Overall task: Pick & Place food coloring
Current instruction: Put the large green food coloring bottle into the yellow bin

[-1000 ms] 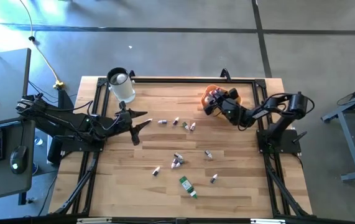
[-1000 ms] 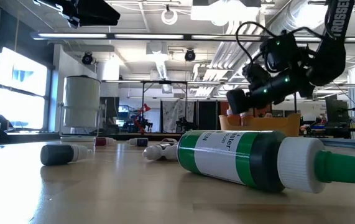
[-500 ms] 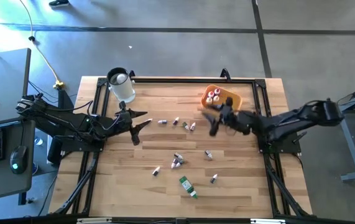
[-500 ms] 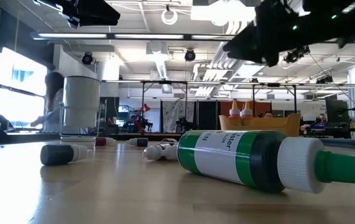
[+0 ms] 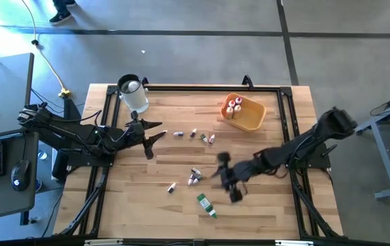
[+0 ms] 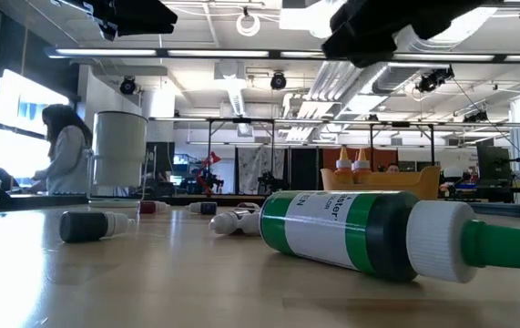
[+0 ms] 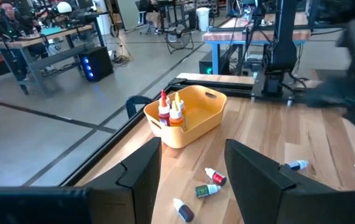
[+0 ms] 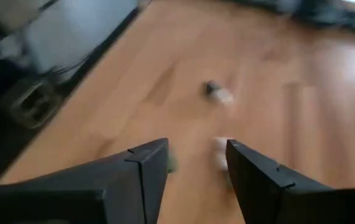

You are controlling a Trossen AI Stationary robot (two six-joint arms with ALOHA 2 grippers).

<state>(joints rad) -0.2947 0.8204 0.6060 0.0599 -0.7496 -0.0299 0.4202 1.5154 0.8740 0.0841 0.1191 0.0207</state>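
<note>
Food coloring bottles are lying scattered across the middle of the frame in the high view, one green-banded bottle low and centre, while four more are standing in the orange tray at upper right. I am reaching my right gripper over the lower-centre cluster, fingers parted around nothing, with two small vials blurring just beyond the tips in my right wrist view. My left gripper is waiting at centre left beside the white canister, jaws spread and empty.

The risk, as I am judging it: I am moving fast over tiny round vials that roll easily. A descent slightly off line is likely to clip a cap and send a vial skittering toward the green-banded bottle or its neighbours. Closing on two at once is another hazard, since they are lying close together.
</note>
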